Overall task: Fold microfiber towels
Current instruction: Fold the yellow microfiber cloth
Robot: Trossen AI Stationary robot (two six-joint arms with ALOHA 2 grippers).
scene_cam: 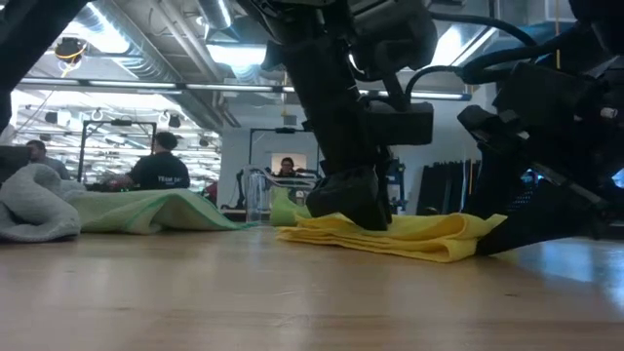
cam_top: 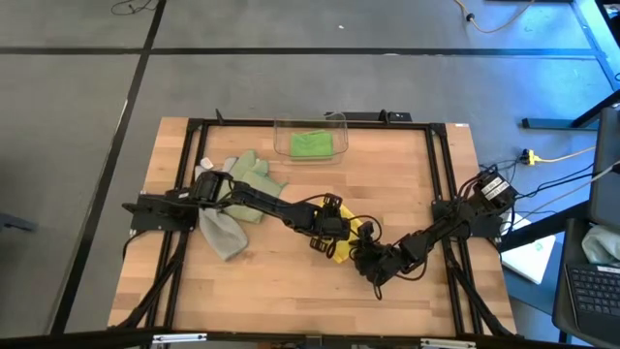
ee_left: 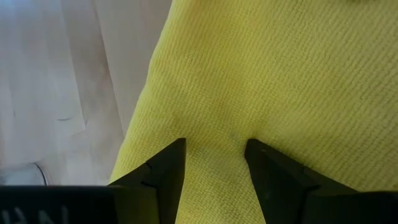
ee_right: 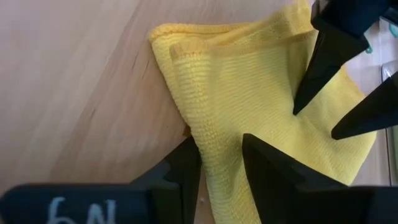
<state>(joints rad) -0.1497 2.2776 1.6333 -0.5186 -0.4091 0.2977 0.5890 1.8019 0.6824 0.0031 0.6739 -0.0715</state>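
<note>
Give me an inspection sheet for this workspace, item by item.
Surface: wooden table, black frame around it.
Job's things: yellow towel folded at centre; bright green towel in the clear bin; sage towel and grey towel heaped on the left.
Clutter: nothing seen.
End effectors: left end effector open, tips pressing on the yellow towel; right end effector straddling its edge.
Cables: yellow cable on the floor at right.
Surroundings: people seated behind; laptop at right.
</note>
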